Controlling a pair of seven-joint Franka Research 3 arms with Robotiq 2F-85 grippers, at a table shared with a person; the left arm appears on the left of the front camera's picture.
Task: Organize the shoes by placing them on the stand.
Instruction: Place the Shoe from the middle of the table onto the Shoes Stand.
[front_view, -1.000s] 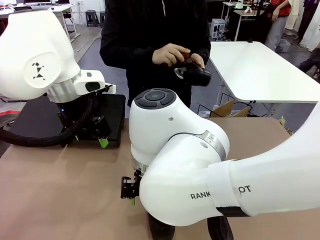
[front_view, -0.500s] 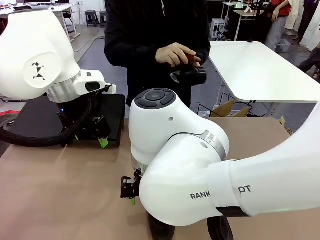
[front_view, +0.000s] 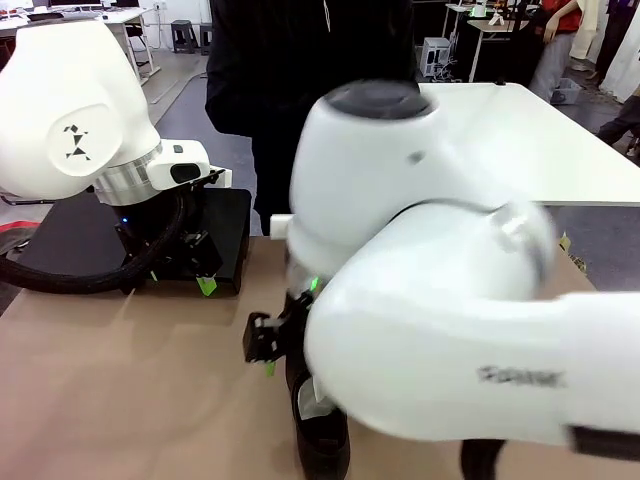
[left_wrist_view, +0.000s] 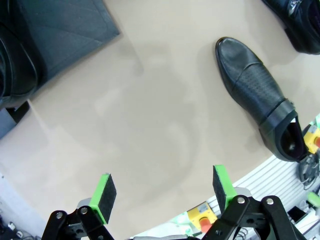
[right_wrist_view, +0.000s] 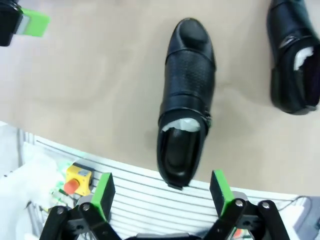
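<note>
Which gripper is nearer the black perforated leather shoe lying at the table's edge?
Right. The right gripper, open, hangs directly over the black perforated shoe. The left gripper, open, hovers near the low black stand, with the shoe off to one side.

L gripper (left_wrist_view: 162, 190) jaws spread wide, nothing btwn pads (left_wrist_view: 103, 192). One shoe (left_wrist_view: 255, 95) on table (left_wrist_view: 150, 110) at right, 2nd shoe (left_wrist_view: 296, 25) top-right corner, stand (left_wrist_view: 70, 30) top-left.
</note>
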